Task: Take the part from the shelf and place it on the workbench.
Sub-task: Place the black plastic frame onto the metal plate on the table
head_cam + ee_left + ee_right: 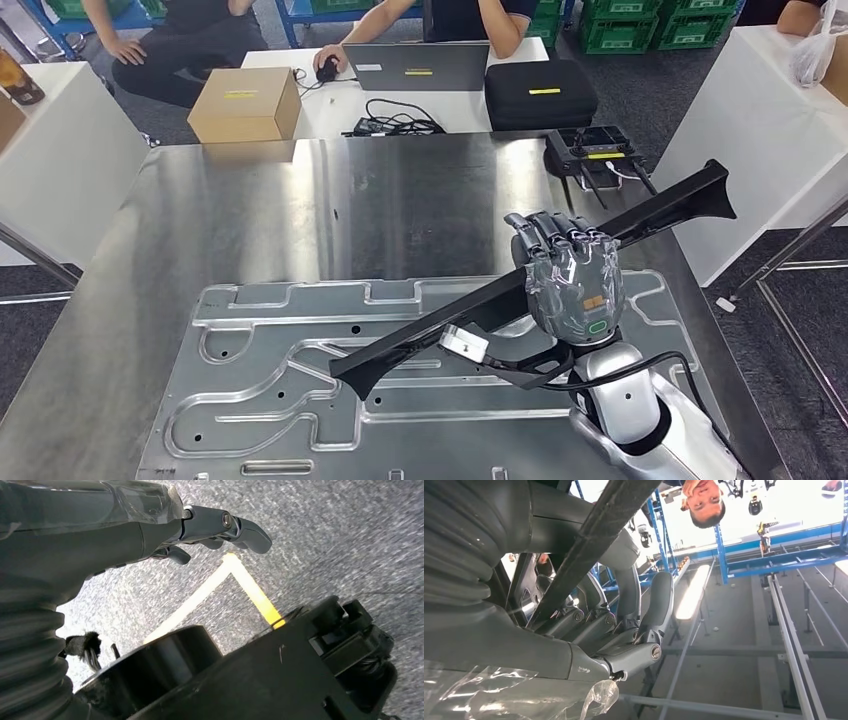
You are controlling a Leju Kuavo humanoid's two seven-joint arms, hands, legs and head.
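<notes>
My right hand [572,280] grips a long black bar-shaped part [430,325] near its middle, above the steel workbench [300,210]. The part runs slantwise from near the front centre up to the right, its far end [700,195] past the bench's right edge. Under it lies an embossed silver metal panel [260,390] on the bench's near half. In the right wrist view the part [589,540] crosses the curled fingers [644,615] of that hand. My left hand [165,525] hangs over grey floor, fingers loosely extended with nothing in them.
Beyond the bench stands a white table [330,100] with a cardboard box [243,103], a grey laptop [415,66], cables and a black case [540,93]. A black controller [592,150] sits at the bench's far right corner. People sit behind the table. White tables flank both sides.
</notes>
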